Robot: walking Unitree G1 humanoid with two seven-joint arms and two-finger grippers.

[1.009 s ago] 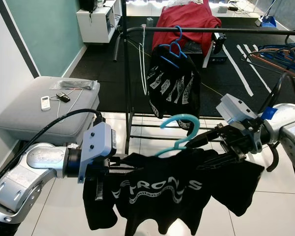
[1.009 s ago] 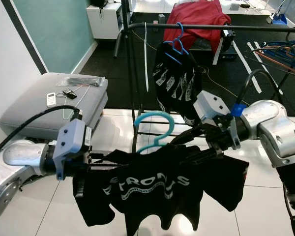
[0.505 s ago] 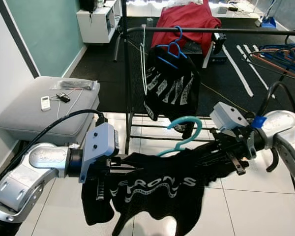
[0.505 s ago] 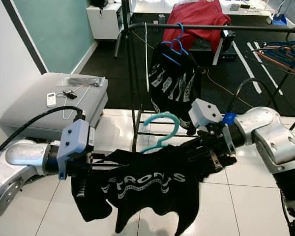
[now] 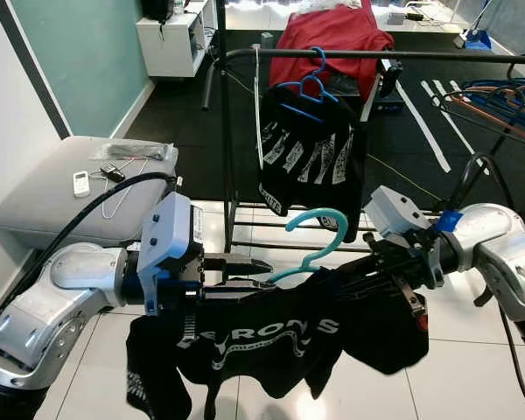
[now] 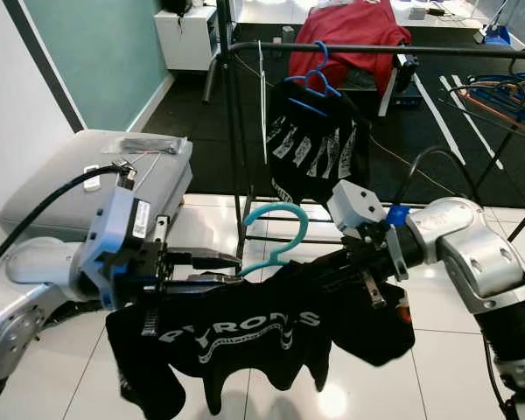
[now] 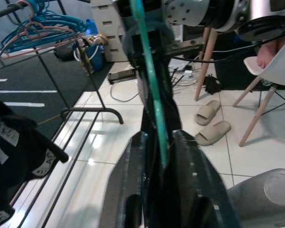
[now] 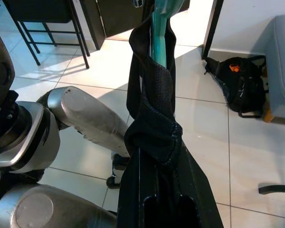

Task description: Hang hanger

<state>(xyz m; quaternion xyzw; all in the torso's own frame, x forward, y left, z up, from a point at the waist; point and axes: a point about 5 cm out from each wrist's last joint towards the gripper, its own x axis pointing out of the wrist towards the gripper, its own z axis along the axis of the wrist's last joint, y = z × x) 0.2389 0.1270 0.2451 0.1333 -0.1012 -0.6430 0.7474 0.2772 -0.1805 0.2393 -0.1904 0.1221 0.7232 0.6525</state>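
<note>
A teal hanger (image 5: 319, 229) carries a black printed T-shirt (image 5: 262, 337) and is held level between both arms, low in front of the clothes rack. My left gripper (image 5: 267, 273) is open at the hanger's left arm; in the left wrist view the teal bar (image 7: 152, 95) runs between its fingers. My right gripper (image 5: 372, 278) is shut on the hanger's right shoulder, with the shirt's cloth (image 8: 154, 118) bunched over it. The hook points up, well below the black rail (image 5: 402, 54). On that rail hangs another black shirt (image 5: 308, 149) from blue hangers.
A red garment (image 5: 332, 31) lies behind the rack. A grey ottoman (image 5: 44, 206) with a remote and cables stands on my left. A second rack with blue and orange hangers (image 5: 499, 92) is at the right. White tile floor lies below.
My right gripper has drawn left and my left gripper has lifted a little. The hanger shifted left with them, and the shirt's left side now sags lower.
</note>
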